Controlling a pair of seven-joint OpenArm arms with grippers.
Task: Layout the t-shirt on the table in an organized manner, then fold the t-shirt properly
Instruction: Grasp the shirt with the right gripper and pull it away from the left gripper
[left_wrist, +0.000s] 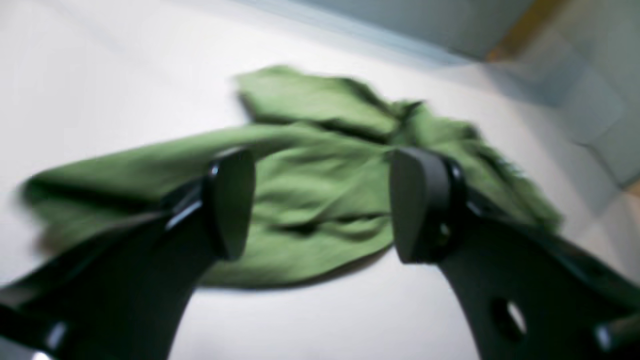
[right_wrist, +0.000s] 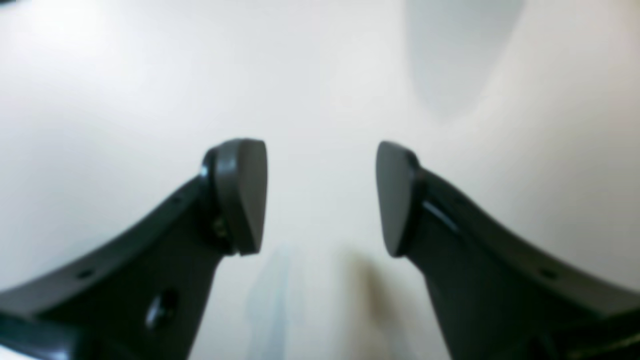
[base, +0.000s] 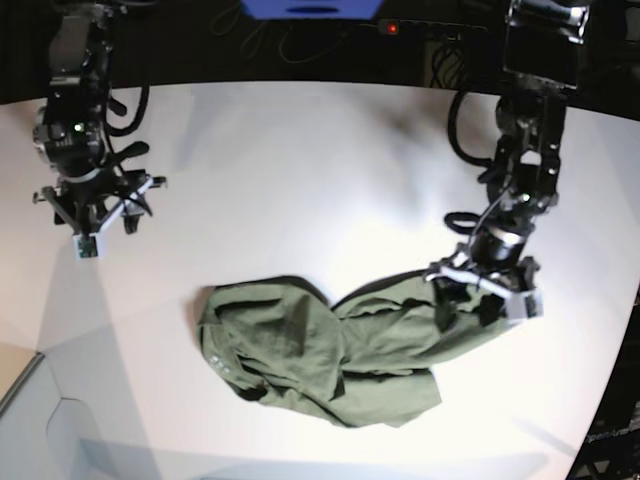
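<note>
T-shirt (base: 320, 355): crumpled in a heap on the white table (base: 300, 170), toward its near edge.
Handling: judged soft, light, limp; best pinched at hem or shoulder.
Left gripper (left_wrist: 322, 202): jaws apart, nothing held, over cloth.
Right gripper (right_wrist: 321, 197): jaws apart, nothing held, over bare tabletop.

You see the t-shirt (base: 330, 350) in plain olive green, no print visible, darker in its folds. The table (base: 300, 170) reads matte white with grey shadows. Both grippers' fingers (left_wrist: 232, 200) (right_wrist: 240, 195) are black; the arms (base: 75, 120) black too.
</note>
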